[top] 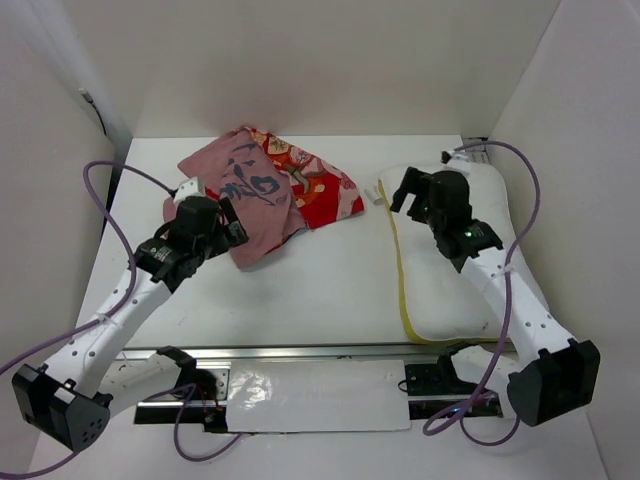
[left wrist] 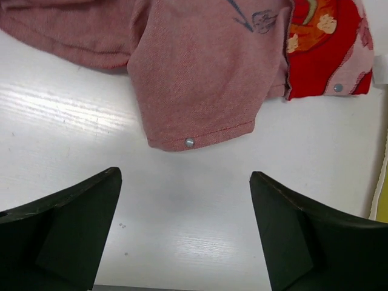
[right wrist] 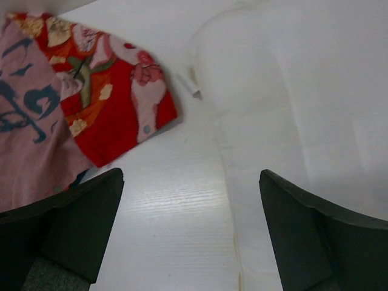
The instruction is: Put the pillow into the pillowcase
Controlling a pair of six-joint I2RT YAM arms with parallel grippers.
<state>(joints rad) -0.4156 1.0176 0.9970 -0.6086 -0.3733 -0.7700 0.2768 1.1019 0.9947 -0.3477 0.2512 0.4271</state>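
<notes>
The pillowcase [top: 262,192] lies crumpled at the back left of the table, pink calligraphy face up with the red printed face showing on its right. The white pillow [top: 445,290] with yellow piping lies along the right side. My left gripper [top: 222,218] is open and empty, just left of the pillowcase's near pink flap [left wrist: 203,79]. My right gripper [top: 402,195] is open and empty, hovering over the pillow's far left corner [right wrist: 291,91]. The pillowcase's red corner [right wrist: 115,103] shows at the left of the right wrist view.
White walls enclose the table on the left, back and right. A metal rail [top: 300,352] and a white sheet [top: 315,395] run along the near edge between the arm bases. Bare white tabletop [top: 320,280] lies between the pillowcase and the pillow.
</notes>
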